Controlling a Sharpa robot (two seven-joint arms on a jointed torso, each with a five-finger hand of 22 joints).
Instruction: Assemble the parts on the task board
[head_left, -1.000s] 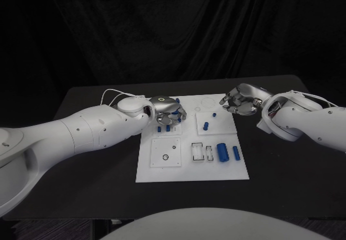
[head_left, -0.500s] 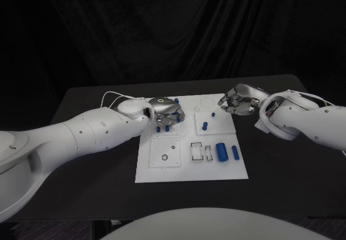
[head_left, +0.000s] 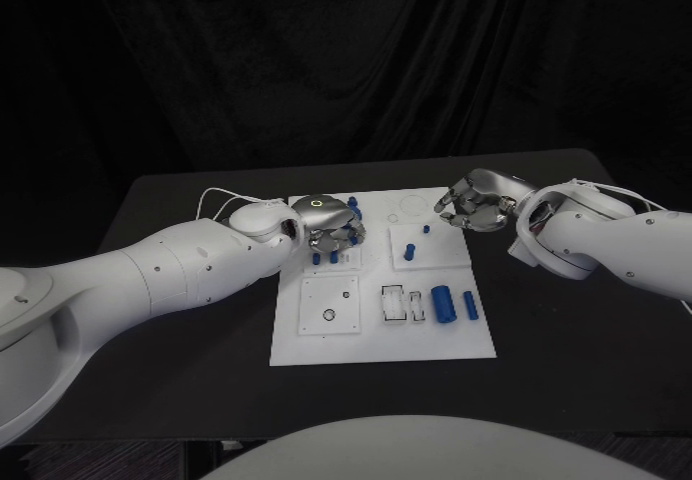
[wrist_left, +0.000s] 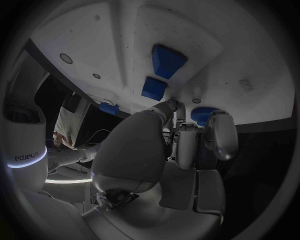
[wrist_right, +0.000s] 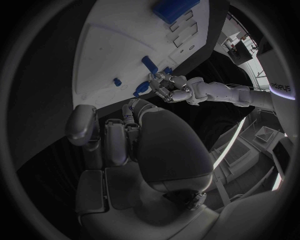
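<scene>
Smooth blue cylindrical parts (head_left: 443, 303) on flat white task board (head_left: 384, 340)

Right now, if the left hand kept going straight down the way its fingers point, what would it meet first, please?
Probably the small blue parts just under the left hand, standing on the task board. How much gap remains is unclear.

White smooth arms w/ small dark screws, thin white cables at wrists, silver robot hands.
</scene>
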